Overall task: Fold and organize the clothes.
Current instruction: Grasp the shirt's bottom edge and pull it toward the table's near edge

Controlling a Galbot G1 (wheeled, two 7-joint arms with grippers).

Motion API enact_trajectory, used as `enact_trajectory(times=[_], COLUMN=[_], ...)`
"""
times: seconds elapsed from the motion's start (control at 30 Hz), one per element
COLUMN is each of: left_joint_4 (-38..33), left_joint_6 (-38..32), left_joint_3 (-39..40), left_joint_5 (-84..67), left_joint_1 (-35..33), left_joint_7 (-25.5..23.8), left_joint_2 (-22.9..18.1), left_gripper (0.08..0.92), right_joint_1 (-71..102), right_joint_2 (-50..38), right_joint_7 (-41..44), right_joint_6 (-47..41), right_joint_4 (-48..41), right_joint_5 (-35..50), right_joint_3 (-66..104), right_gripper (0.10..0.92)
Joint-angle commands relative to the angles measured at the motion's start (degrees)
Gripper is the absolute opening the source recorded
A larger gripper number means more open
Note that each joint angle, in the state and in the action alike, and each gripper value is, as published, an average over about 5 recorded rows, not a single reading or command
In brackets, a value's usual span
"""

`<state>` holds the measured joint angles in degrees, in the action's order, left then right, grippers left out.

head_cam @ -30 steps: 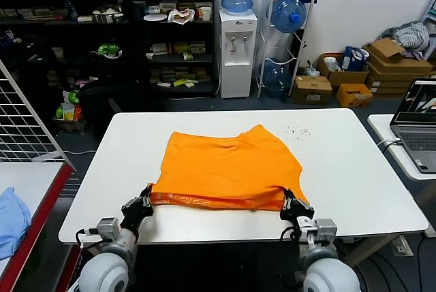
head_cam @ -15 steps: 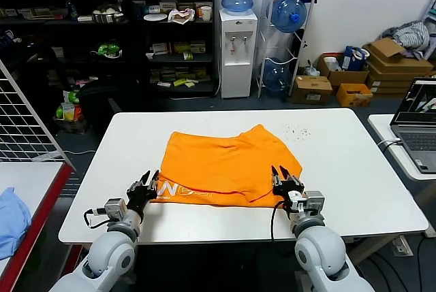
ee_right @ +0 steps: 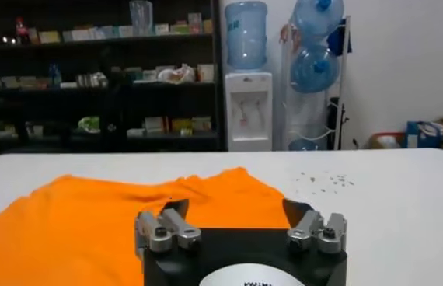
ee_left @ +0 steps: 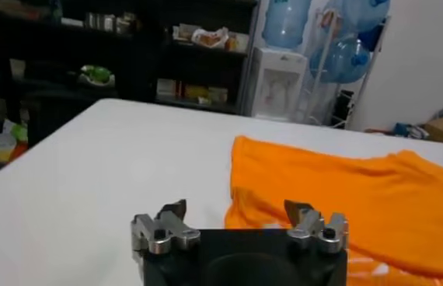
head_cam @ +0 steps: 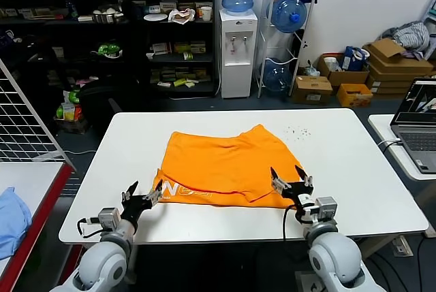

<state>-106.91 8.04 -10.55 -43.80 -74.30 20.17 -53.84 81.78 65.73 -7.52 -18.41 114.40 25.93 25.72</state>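
Note:
The orange T-shirt [head_cam: 228,166] lies folded on the white table [head_cam: 340,163], with white lettering showing along its near left edge. It also shows in the left wrist view [ee_left: 346,194] and the right wrist view [ee_right: 113,217]. My left gripper [head_cam: 142,197] is open and empty, just off the shirt's near left corner; it also shows in the left wrist view [ee_left: 237,211]. My right gripper [head_cam: 291,178] is open and empty at the shirt's near right corner; it also shows in the right wrist view [ee_right: 235,211].
A light blue cloth [head_cam: 10,217] lies on a side table at the left. A laptop [head_cam: 417,125] sits on a table at the right. Shelves, a water dispenser [head_cam: 236,50] and boxes stand behind the table.
Both grippers have let go of the shirt's near edge and opened. The folded edge now lies flat, with the white lettering exposed.

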Motion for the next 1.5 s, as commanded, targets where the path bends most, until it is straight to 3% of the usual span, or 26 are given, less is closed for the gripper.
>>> enact_trajectory(times=[0.03,0.17,0.73,1.1,1.5], left_joint_4=[-0.2,0.93,2.89,2.65,2.83], left_joint_6=[0.08,0.11,0.28,0.26,0.07], left_joint_3=[-0.13,0.17,-0.15,0.87,1.56], left_joint_5=[-0.92,-0.92,-1.16,-0.94,-0.18], left_joint_1=[-5.59,-4.87,-2.25,-1.49,-1.22], left_joint_7=[-2.21,-2.9,-3.58,-3.71,-3.71], left_joint_2=[0.5,0.49,0.66,0.09,-0.25], left_gripper=[0.871,0.917,0.921,0.901,0.571], right_joint_1=[9.38,9.62,3.14,3.79,4.43], right_joint_2=[-3.33,-3.31,-3.09,-2.88,-2.92], right_joint_7=[2.98,3.01,3.76,3.73,3.18], right_joint_6=[-2.39,-4.53,-7.08,-7.19,-6.87], right_joint_4=[1.41,0.96,-4.03,-3.86,-3.15], right_joint_5=[3.03,4.24,8.35,8.35,8.95], right_joint_3=[5.38,5.82,4.23,4.13,4.41], right_gripper=[0.915,0.92,0.909,0.618,0.272])
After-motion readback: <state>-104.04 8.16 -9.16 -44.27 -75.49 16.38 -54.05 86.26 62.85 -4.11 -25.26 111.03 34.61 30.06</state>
